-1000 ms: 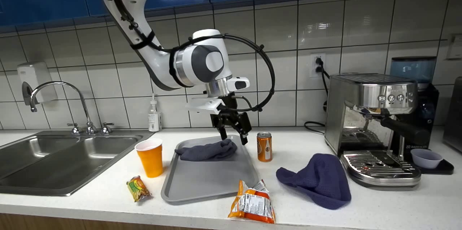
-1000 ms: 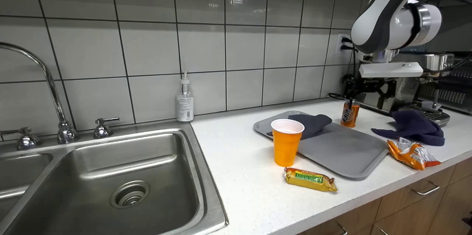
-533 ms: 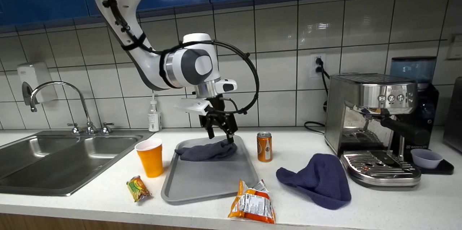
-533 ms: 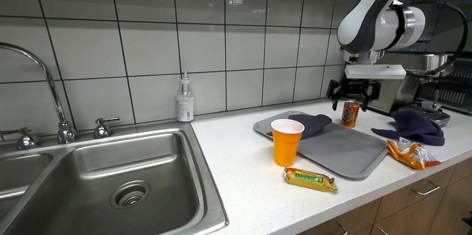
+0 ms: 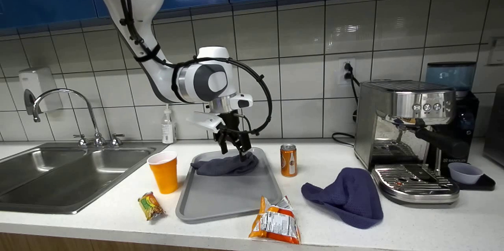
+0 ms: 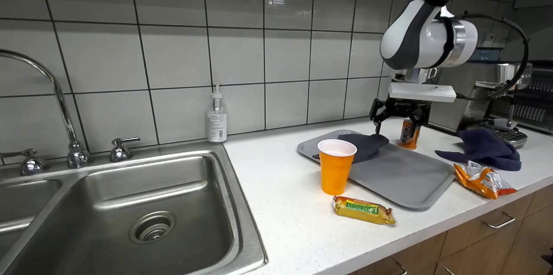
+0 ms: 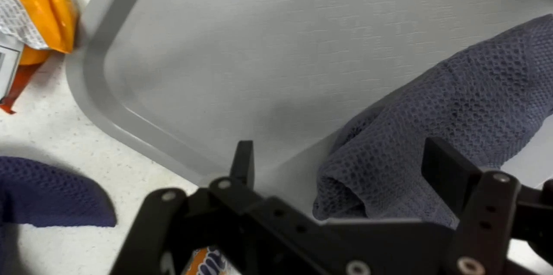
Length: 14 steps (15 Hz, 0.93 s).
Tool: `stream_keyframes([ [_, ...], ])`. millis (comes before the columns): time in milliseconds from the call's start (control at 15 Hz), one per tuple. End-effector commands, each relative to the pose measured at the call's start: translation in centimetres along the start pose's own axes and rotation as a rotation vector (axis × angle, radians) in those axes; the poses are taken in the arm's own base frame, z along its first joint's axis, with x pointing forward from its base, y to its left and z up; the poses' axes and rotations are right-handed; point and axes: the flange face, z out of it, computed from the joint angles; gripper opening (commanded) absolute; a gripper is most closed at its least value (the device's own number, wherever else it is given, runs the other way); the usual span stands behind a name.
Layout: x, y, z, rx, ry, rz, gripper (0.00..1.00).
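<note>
Wrist view: the fingers (image 7: 243, 162), spread wide and gripping nothing, hang over a grey tray (image 7: 259, 46) where the grey-blue cloth (image 7: 432, 124) lies bunched between them and partly beneath one, so descending straight could press that one onto the cloth, pinning or shoving it.
</note>
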Motion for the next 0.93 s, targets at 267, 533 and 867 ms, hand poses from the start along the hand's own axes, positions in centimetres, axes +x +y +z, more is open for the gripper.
stream_keyframes([
  [267,2.3,-1.1,3.1,0.018,-0.006,0.055,1.00],
  [533,3.1,-1.8,4.5,0.019,-0.011,0.055,1.00],
  [867,4.1,-2.8,5.8,0.025,-0.011,0.053,1.00],
])
